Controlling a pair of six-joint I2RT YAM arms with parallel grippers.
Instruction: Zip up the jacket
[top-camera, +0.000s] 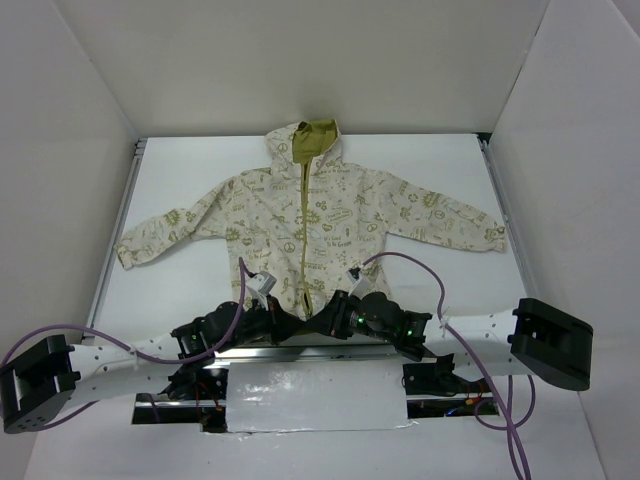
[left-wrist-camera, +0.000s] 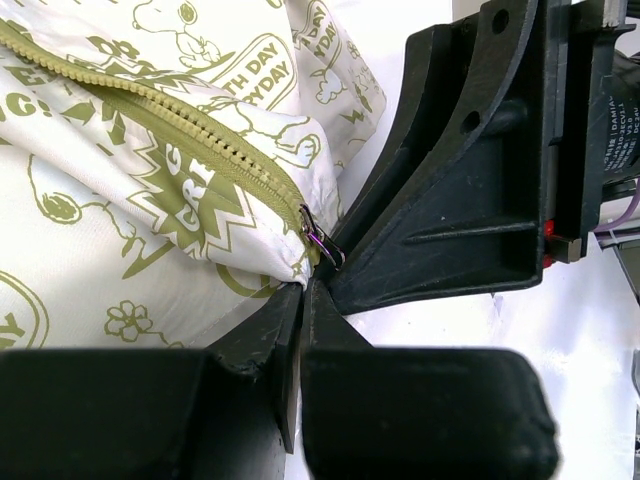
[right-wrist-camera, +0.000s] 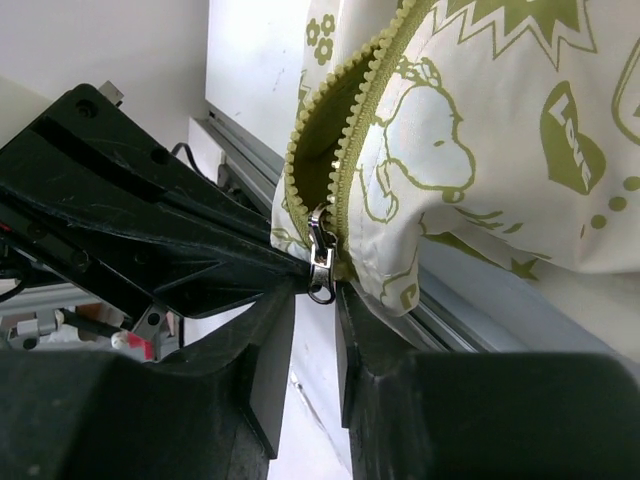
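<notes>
jacket (top-camera: 330, 215) hem (left-wrist-camera: 285, 262) at worktop's (top-camera: 200, 160) near edge
left end effector (left-wrist-camera: 303, 300) clamps hem; right end effector (right-wrist-camera: 315, 320) gapes around zipper pull (right-wrist-camera: 321, 262), probably not touching

This is looking like a robotics lab cell: plain white panels (top-camera: 60, 130) are boxing in a white table (top-camera: 200, 170), an aluminium rail (top-camera: 115, 225) is running along its side, two black robot arms (top-camera: 215, 335) are sitting bolted at the near edge, purple cables (top-camera: 405, 256) are looping off them, and a jacket (top-camera: 260, 215) is lying spread flat.
</notes>
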